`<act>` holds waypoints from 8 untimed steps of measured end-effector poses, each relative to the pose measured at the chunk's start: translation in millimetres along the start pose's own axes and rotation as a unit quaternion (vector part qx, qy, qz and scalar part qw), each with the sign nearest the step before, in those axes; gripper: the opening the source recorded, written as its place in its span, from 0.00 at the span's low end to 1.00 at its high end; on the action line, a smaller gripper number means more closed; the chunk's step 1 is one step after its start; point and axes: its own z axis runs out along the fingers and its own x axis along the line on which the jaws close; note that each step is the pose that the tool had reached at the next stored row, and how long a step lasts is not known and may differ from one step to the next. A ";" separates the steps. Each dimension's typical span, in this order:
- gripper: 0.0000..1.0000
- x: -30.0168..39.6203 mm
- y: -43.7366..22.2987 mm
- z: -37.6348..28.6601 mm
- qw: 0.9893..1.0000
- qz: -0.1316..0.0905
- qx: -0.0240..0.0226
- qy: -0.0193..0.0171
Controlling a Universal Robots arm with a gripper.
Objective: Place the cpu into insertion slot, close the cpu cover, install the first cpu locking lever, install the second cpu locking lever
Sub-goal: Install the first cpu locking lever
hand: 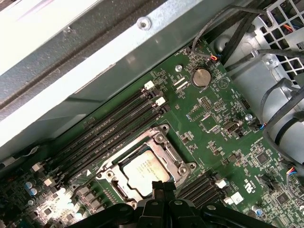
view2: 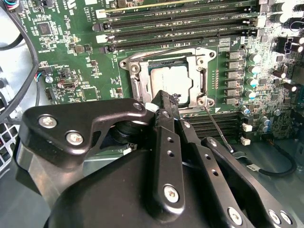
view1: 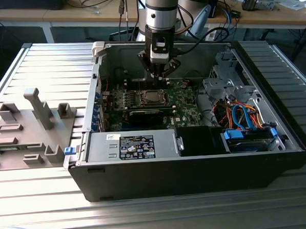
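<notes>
Cpu (view2: 170,81) sat in the insertion slot (view2: 134,85), cpu cover (hand: 176,165) down over it. Your gripper (view2: 167,102) hovered closed and empty at the socket edge. Lever step, I'd judge; needs hooking the thin locking lever (view2: 219,129).

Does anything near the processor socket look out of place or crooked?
Nothing looks damaged. The silver-grey square cpu lies flat and square in the insertion slot under the silver cpu cover. One thin metal locking lever slants away from the socket, apparently not latched.
</notes>
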 end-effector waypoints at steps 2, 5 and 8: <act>0.11 0.0 0.0 0.0 1.000 -0.001 0.000 0.000; 0.11 0.0 0.0 0.0 1.000 -0.002 0.000 0.000; 0.11 0.0 0.0 0.0 1.000 -0.003 0.000 0.000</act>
